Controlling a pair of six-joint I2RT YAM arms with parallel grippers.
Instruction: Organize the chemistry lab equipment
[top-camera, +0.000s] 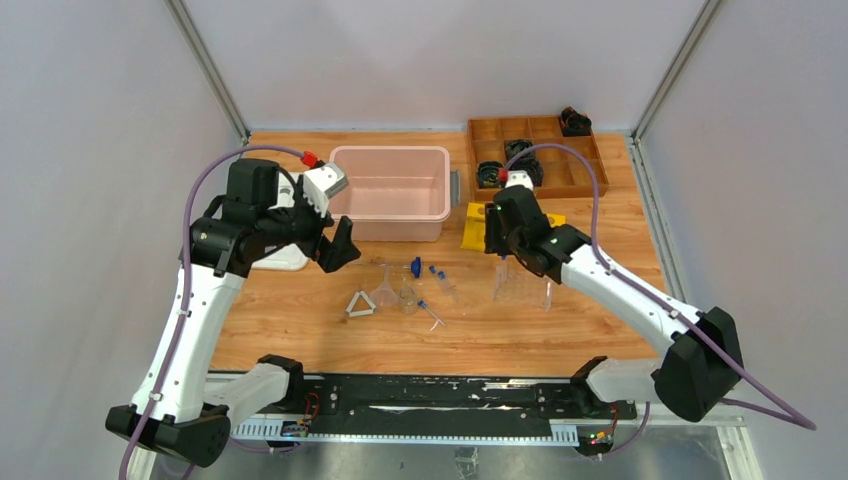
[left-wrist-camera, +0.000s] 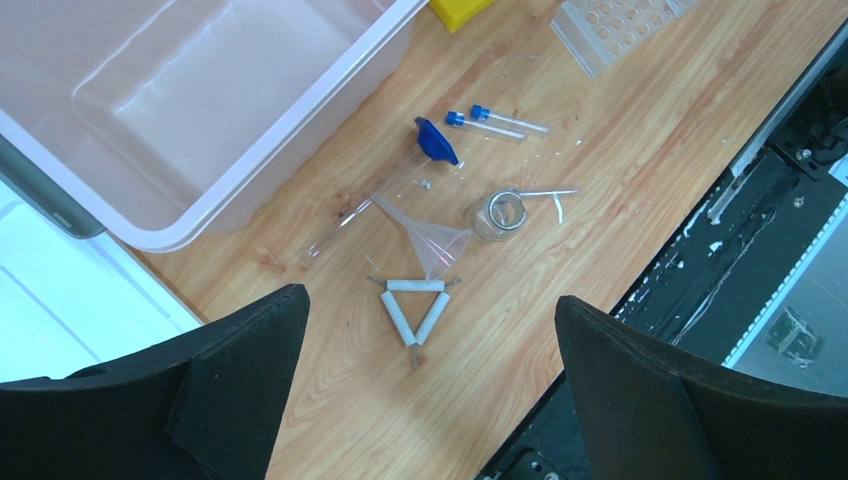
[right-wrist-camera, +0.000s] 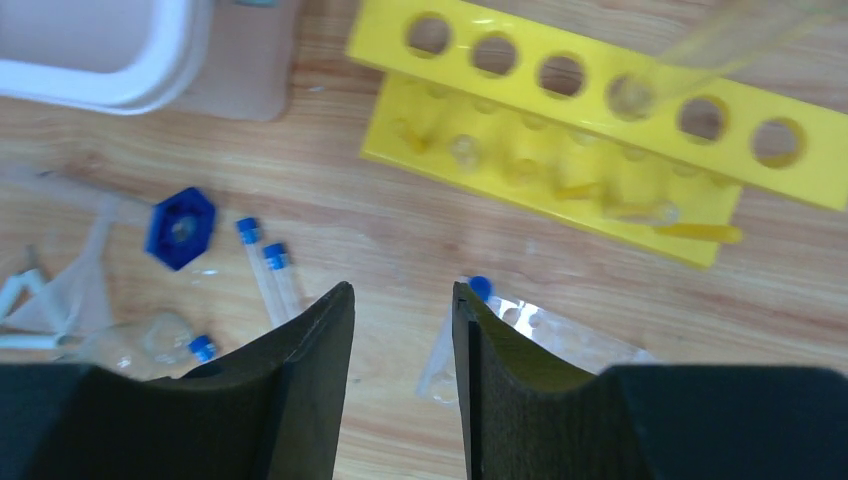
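On the tabletop (top-camera: 300, 330), left to right: one white triangle (left-wrist-camera: 415, 286), one clear funnel (left-wrist-camera: 430, 240), one small jar (left-wrist-camera: 497, 215), three blue-capped tubes (left-wrist-camera: 510, 122) (two side by side), and one clear rack (top-camera: 522, 285) with a fourth cap (right-wrist-camera: 480, 287) at its far edge. My left tool (left-wrist-camera: 430, 300) gapes wide, empty. My right tool (right-wrist-camera: 402, 290) hangs partly open over the rack, gripping nothing.

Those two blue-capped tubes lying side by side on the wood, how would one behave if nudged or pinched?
Lying flat and round, the blue-capped tubes would probably roll if pushed sideways. They look thin and smooth, so likely light and slippery to pinch.
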